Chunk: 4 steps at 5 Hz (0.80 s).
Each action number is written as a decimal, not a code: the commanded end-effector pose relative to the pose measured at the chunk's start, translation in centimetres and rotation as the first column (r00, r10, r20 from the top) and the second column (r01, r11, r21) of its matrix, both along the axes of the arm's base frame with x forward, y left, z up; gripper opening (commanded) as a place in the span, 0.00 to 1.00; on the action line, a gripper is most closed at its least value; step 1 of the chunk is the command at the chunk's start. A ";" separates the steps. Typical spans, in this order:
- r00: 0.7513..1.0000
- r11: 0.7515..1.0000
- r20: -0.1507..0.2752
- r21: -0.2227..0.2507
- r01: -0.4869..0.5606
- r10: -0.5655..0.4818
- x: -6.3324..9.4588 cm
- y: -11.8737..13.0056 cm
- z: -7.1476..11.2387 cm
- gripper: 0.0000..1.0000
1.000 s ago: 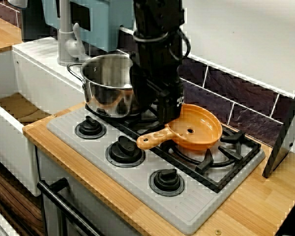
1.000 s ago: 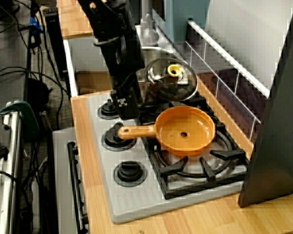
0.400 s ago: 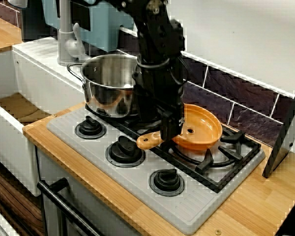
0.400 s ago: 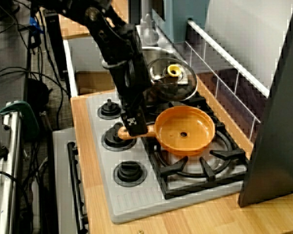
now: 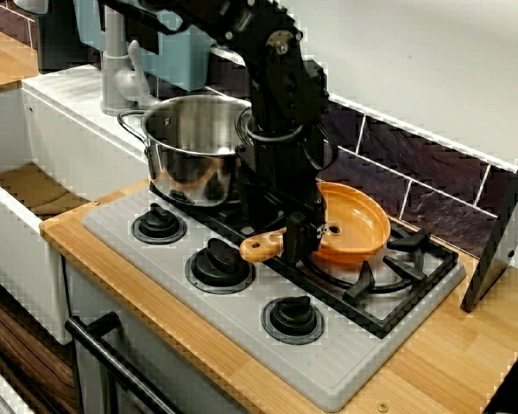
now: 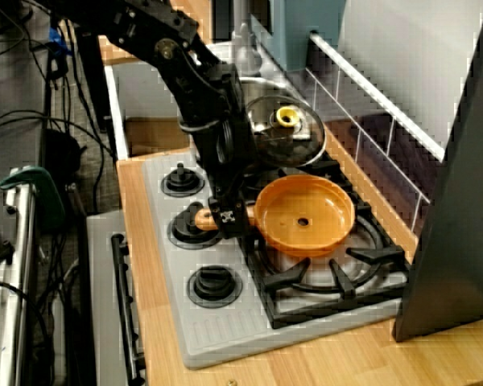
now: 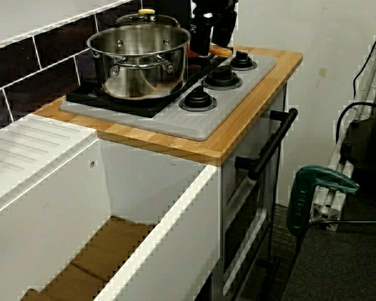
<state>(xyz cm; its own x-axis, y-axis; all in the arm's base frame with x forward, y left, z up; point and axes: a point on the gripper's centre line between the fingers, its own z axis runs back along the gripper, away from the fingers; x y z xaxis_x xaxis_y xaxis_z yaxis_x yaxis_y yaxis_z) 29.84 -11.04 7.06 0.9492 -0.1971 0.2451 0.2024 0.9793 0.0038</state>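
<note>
Wooden bench (image 5: pixel 449 354) with grey hob (image 5: pixel 337 362) let in, dark tiles (image 5: pixel 432 207) behind, white sink (image 5: pixel 17 259) at one end. On the grate (image 5: pixel 397 285), orange pan (image 5: pixel 356 226), lying flat, handle (image 5: pixel 259 248) pointing at the middle knob (image 5: pixel 219 261). Just behind it, steel pot (image 5: pixel 188 147) with glass lid (image 6: pixel 283 127). Black claw (image 5: pixel 299 245) now low over the handle, close to the bowl, covering all but the tip in the front view and in the view over the hob's end. A second ago: upright and higher, between pot and pan, clear of the handle. Since then tilted, lowered onto it. Pan unmoved. Likely touching the handle, by the look of it. Spread, not pinching. From the sink side, only a sliver of handle beyond the pot
</note>
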 end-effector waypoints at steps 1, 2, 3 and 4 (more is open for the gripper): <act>1.000 1.000 0.015 0.004 0.011 -0.011 0.0 -0.2 0.4 1.00; 1.000 1.000 0.011 0.013 0.008 -0.008 0.0 -0.1 0.1 1.00; 1.000 1.000 0.004 0.024 0.012 -0.012 -0.1 -0.2 -0.4 1.00; 1.000 1.000 -0.006 0.021 0.016 -0.016 -0.2 -0.3 -0.6 1.00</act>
<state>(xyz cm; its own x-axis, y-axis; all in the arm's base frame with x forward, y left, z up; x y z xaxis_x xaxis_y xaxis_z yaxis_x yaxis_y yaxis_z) 29.37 -11.14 5.80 0.9537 -0.2157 0.2098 0.2155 0.9762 0.0239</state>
